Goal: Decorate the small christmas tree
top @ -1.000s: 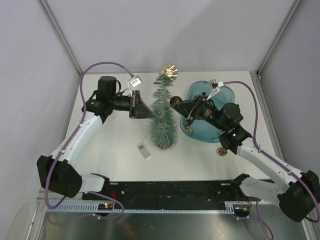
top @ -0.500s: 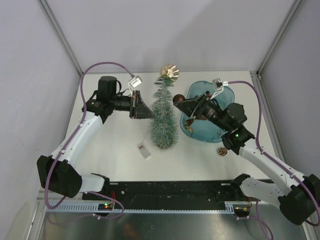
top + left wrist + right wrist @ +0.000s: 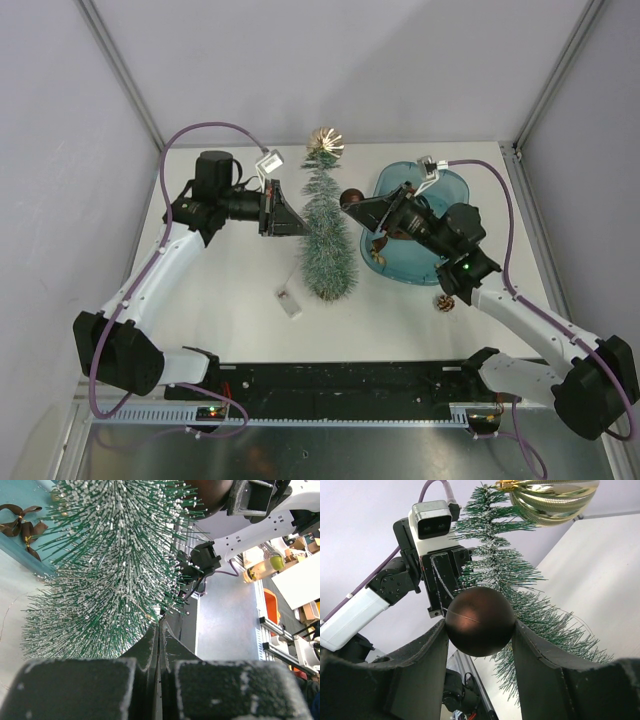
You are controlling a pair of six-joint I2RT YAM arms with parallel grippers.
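The small christmas tree stands upright between the two grippers, its long axis vertical, with a gold ornament at its tip. The right gripper, partly spread, clasps a brown ball just right of the upper branches, so the tree lies directly to its left (both arms are close). The left gripper, fingers pressed together, touches the tree's left flank.

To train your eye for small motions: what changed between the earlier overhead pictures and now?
The gold ribbed bauble and the tip of the frosted green bottle-brush tree shifted slightly left in the overhead view. The right end effector barely moved, keeping its grip on the dark brown ball. Nothing was let go. The left end effector, shut beside the tree, and the blue tray stayed put.
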